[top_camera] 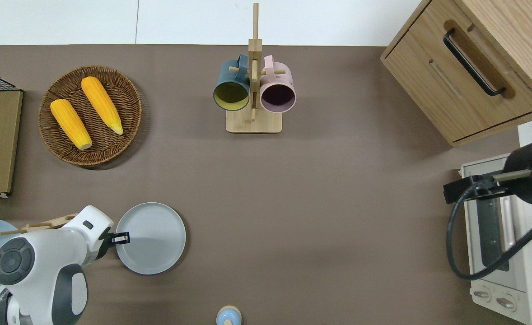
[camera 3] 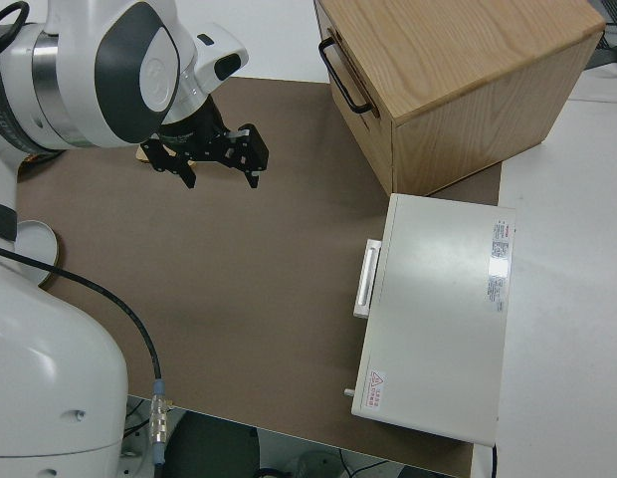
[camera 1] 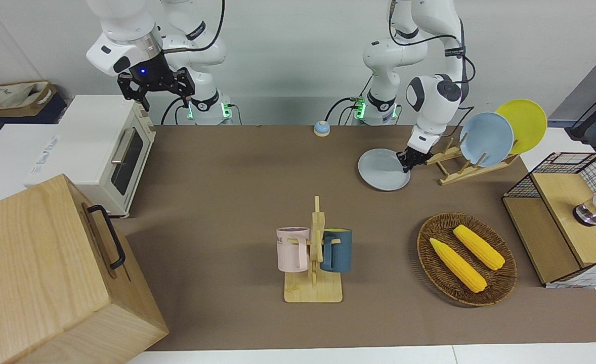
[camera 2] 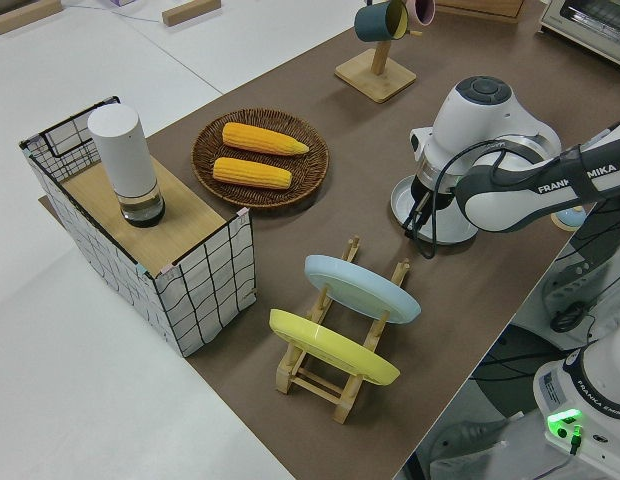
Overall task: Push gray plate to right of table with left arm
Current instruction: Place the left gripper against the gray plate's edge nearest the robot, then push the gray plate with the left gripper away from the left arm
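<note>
Now your left gripper [top_camera: 120,237] sits low at the gray plate [top_camera: 151,238], on its rim toward the left arm's end of the table [top_camera: 320,203]; its fingers are nearly closed. Almost the whole plate lies toward the parked right arm.

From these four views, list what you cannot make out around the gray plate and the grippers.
- Gray plate: mostly hidden by the left arm in the left side view.
- Sky-blue plate: cut off by the overhead view's edge.
- Oven interior: dark glass door.
</note>
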`<state>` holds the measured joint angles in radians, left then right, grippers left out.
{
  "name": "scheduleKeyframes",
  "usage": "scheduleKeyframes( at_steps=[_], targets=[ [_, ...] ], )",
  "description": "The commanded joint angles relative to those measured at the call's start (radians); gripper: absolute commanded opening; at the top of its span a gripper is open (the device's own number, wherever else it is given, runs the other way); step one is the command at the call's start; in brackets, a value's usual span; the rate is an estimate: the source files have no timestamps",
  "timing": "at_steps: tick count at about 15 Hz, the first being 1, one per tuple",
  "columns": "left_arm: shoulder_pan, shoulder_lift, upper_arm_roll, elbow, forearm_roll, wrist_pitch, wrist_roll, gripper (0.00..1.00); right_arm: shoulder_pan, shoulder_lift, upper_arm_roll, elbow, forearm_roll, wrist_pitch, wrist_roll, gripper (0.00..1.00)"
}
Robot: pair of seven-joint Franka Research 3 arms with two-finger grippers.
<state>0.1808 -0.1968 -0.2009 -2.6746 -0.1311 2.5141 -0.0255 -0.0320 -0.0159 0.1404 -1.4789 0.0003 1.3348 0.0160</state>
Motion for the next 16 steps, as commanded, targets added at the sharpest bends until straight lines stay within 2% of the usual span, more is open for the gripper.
scheduleKeyframes(
  at_steps=[1, 7, 10, 16],
  targets=[
    [-0.012, -0.001, 0.008, -0.016, -0.012, 0.020, -0.010, 0.00, -0.019, -0.002, 0.016, 0.009, 0.004, -0.016, 0.012, 0.983],
    [-0.014, 0.002, 0.006, -0.015, -0.010, 0.020, -0.033, 0.00, -0.019, -0.002, 0.016, 0.009, 0.004, -0.016, 0.012, 0.983],
    [-0.092, 0.005, 0.006, -0.008, -0.010, 0.020, -0.163, 0.00, -0.019, -0.002, 0.016, 0.009, 0.004, -0.016, 0.012, 0.983],
    [-0.298, 0.088, 0.005, 0.059, -0.012, 0.032, -0.445, 0.00, -0.019, -0.002, 0.016, 0.009, 0.004, -0.016, 0.013, 0.983]
  ],
)
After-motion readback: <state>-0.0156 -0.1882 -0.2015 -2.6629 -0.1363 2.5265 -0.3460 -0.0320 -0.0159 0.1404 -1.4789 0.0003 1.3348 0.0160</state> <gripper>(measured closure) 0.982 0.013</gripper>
